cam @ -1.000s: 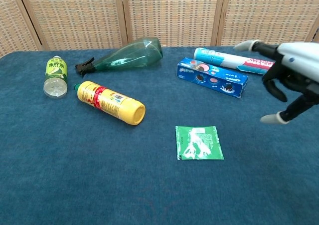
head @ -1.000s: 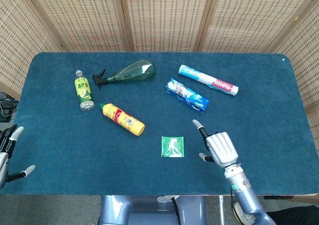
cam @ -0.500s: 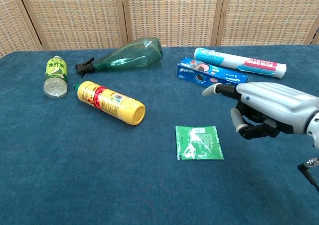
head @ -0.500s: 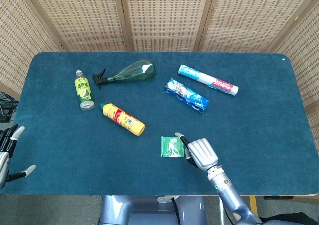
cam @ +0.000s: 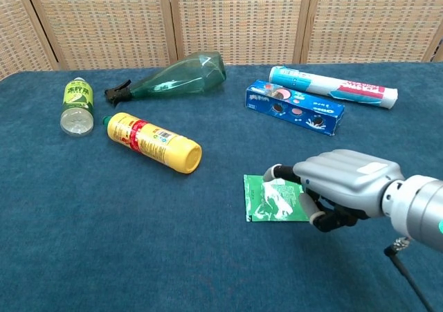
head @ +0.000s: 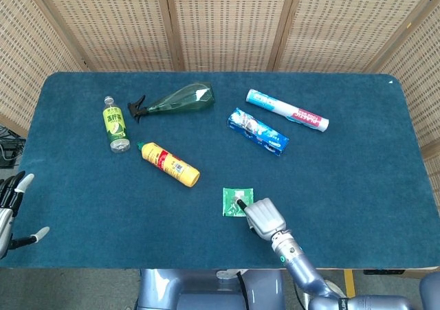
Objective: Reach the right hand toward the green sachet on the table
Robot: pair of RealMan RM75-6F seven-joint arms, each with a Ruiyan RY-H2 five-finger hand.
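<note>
Where the green sachet (cam: 270,198) lies flat near the front middle of the table, my right hand (cam: 337,187) hangs over its right edge. From my chest I see my fingers (cam: 306,205) curled down over that edge, but I cannot tell if they touch it or hold it. From my head I see the back of that hand (head: 262,217) and a finger covering the sachet's (head: 234,201) lower right corner.

Only my head view shows my left hand (head: 9,210), over the table's left edge, fingers spread and holding nothing.

The table (head: 357,172) wears a dark blue cloth, and woven cane screens (head: 227,21) stand behind it.

The sachet is small, square and bright green with white marks.
</note>
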